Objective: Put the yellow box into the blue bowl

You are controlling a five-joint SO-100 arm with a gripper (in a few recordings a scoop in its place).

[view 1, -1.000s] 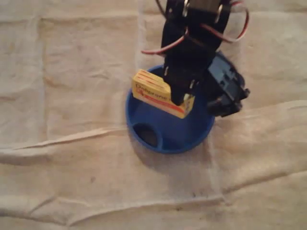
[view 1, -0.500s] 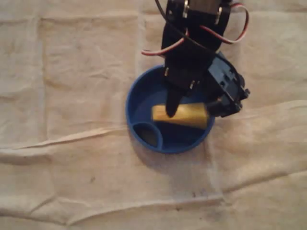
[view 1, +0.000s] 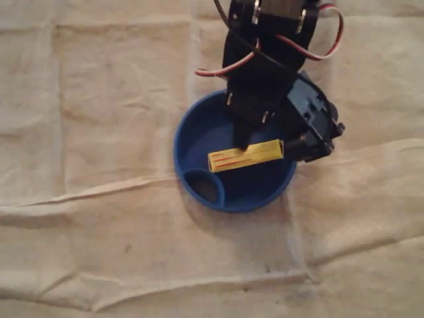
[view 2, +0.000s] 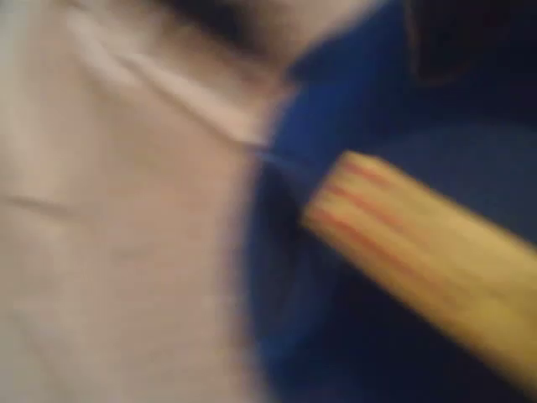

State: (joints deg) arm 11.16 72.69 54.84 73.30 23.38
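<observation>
The yellow box (view 1: pixel 245 158) with red print lies on its narrow side inside the blue bowl (view 1: pixel 177 149), in the bowl's large section. My gripper (view 1: pixel 275 139) hangs over the bowl, open, with its black finger (view 1: pixel 242 136) just above the box's back edge and nothing held. In the blurred wrist view the yellow box (view 2: pixel 419 252) runs diagonally across the blue bowl (view 2: pixel 294 294).
The bowl has a small divided pocket (view 1: pixel 202 187) at its front left. A wrinkled beige cloth (view 1: pixel 99 199) covers the table all around. Red and black wires (view 1: pixel 225 69) loop off the arm above the bowl.
One second ago the gripper held the box above the bowl. It let go, and the box dropped in and settled on its side. The arm has barely moved.
</observation>
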